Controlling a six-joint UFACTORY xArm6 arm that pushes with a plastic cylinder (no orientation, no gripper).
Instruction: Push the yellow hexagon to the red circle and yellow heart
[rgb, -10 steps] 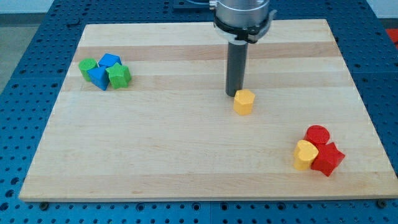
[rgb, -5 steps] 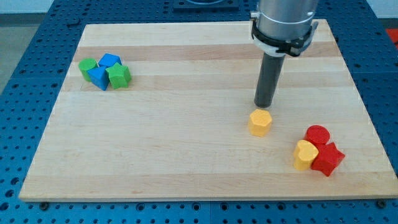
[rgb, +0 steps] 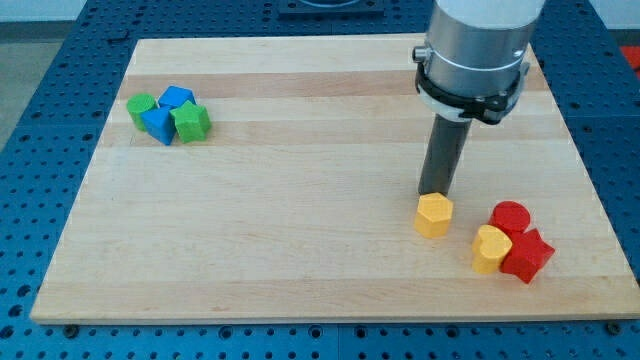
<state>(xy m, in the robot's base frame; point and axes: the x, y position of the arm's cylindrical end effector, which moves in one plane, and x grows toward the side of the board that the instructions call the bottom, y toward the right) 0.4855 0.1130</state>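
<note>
My tip (rgb: 433, 190) stands at the top edge of the yellow hexagon (rgb: 434, 215), touching it or very nearly so; the view does not settle whether there is a sliver of space between them. The rod rises straight from there into the grey cuff (rgb: 472, 60) of the arm, which is cut off by the view's top. There are no jaws to speak of: the tool is a plain rod, neither spread nor pinching anything.

The hexagon lies on the wooden board (rgb: 300, 240) in its lower right part, directly below the tip in the view. To its right, near but apart, sits the yellow heart (rgb: 490, 249), with bare wood showing between the two. The red circle (rgb: 510, 217) lies just above and right of the heart, touching it. A third red block (rgb: 527, 256), its shape hard to make out, perhaps a star, presses against the heart's right side and sits below the circle.

Well apart, near the board's upper left, four blocks cluster together: a green one (rgb: 141, 107) at the left, partly hidden, a blue one (rgb: 177, 98) at the top, a blue triangular one (rgb: 158, 124) in front and a green one (rgb: 191, 122) at the right. Their exact shapes are too small to tell.

The board rests on a blue perforated table (rgb: 50, 120).
</note>
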